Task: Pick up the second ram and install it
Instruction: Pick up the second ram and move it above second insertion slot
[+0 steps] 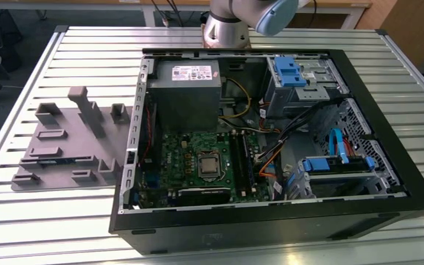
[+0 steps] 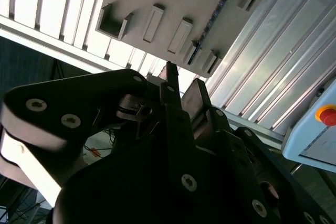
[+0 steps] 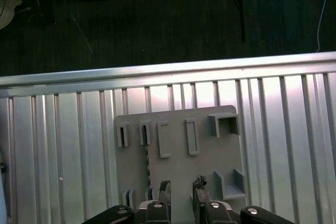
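The slatted metal table [image 1: 20, 221] carries an open computer case [image 1: 271, 226], with a green motherboard [image 1: 190, 160] lying flat inside among loose cables [image 1: 286, 132]. The arm [image 1: 227, 25] rises behind the case. Just beside the case, on the exterior view's left, sits the gray holder tray [image 1: 57, 138], with upright posts [image 1: 86, 110] standing around its slots. The second ram [image 1: 53, 160] stands on edge in a long tray slot, a thin blue line from outside. The second wrist view shows the second ram [image 2: 210, 22] as a dark strip between tray blocks. The gripper [image 3: 181, 187] hangs above the tray, apart from the stick, jaws parted and empty, with bare tray showing between them in the first wrist view
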Controlling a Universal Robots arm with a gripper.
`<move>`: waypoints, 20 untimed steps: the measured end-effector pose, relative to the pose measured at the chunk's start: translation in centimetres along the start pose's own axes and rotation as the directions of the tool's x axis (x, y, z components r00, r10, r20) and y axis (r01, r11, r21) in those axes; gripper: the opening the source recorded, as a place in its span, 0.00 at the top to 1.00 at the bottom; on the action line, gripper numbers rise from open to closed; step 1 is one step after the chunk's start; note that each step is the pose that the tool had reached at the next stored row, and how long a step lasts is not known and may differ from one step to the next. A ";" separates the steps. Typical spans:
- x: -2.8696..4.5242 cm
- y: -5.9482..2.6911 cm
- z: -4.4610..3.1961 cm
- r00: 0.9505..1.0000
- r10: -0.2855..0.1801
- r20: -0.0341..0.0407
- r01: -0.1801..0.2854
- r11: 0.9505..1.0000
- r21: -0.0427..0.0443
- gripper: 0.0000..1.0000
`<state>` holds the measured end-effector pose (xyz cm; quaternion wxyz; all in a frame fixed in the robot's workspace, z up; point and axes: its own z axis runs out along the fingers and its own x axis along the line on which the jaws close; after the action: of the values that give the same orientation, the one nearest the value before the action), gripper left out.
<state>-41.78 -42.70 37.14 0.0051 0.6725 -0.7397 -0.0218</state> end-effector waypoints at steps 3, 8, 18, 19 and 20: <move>0.00 0.00 0.07 1.000 0.000 0.000 0.000 1.000 0.000 0.69; 0.01 -0.01 0.15 1.000 0.000 0.000 0.000 1.000 0.000 0.69; 0.03 -0.05 1.37 1.000 0.000 0.000 0.000 1.000 0.002 0.69; 0.03 -0.05 1.37 1.000 0.000 0.000 0.000 1.000 0.002 0.69; 0.03 -0.05 1.38 1.000 0.000 0.000 0.000 1.000 0.002 0.69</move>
<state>-41.78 -42.70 35.76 0.0044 0.6726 -0.7397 -0.0212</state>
